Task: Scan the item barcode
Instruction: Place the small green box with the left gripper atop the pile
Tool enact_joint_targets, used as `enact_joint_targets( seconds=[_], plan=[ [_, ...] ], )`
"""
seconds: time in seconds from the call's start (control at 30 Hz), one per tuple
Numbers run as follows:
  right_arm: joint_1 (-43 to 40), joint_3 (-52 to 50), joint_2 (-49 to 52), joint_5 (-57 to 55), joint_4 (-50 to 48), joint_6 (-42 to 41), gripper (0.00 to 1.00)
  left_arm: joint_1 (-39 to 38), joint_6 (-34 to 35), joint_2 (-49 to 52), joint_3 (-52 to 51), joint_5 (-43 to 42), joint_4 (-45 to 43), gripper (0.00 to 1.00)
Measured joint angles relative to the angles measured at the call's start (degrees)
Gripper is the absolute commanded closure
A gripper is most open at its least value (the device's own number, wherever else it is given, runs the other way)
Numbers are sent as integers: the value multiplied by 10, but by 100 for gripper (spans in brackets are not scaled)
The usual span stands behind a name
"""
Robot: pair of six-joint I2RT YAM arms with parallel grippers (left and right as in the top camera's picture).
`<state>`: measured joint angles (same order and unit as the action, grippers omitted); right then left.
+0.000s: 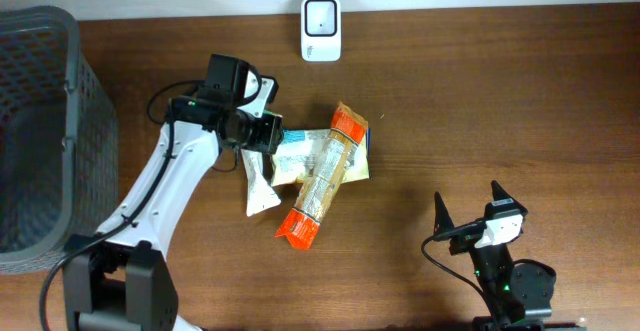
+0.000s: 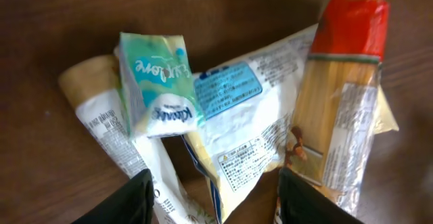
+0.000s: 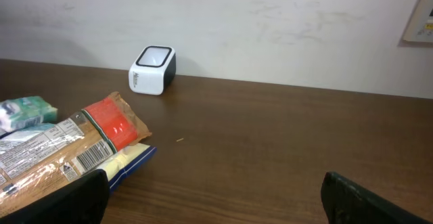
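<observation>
Four items lie in a loose, overlapping heap on the table (image 1: 520,81), on the robot's side of the scanner (image 1: 321,28) and well apart from it: tissues (image 2: 155,82), pasta (image 2: 345,95), a bag (image 2: 250,122) and a pouch (image 2: 111,136). The left gripper (image 2: 218,195) hangs over the part of the heap that sits left of the scanner. Its fingers are apart with nothing between them, and the tissues rest across pouch and bag just past the fingertips. The right gripper (image 1: 467,199) sits far to the scanner's right, close to the robot, spread wide and empty.

The tissues look like the nearest pick. They are probably light and squashy in slick film, so a moderate squeeze across the narrow sides should hold them. No code shows on their visible faces, so they would likely need turning before the scanner.

The pasta seems longer, heavier, stiff and brittle. It is best gripped mid-length, and its barcode (image 3: 91,158) already shows on the side facing away from the scanner. The bag and pouch look limp and would droop from an edge pinch. Lifting any one item may drag its neighbours.
</observation>
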<state>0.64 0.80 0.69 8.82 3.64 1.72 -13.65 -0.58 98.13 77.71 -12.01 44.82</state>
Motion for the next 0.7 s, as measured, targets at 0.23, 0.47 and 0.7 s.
enact_joint_targets(
  seconds=[0.23,0.47,0.7],
  plan=[
    [0,0,0,0,0,0,1,9,0,-78,56,26,32,28],
    [0,0,0,0,0,0,1,67,0,-133,91,37,76,26],
    [0,0,0,0,0,0,1,108,0,-134,92,42,113,30]
  ],
)
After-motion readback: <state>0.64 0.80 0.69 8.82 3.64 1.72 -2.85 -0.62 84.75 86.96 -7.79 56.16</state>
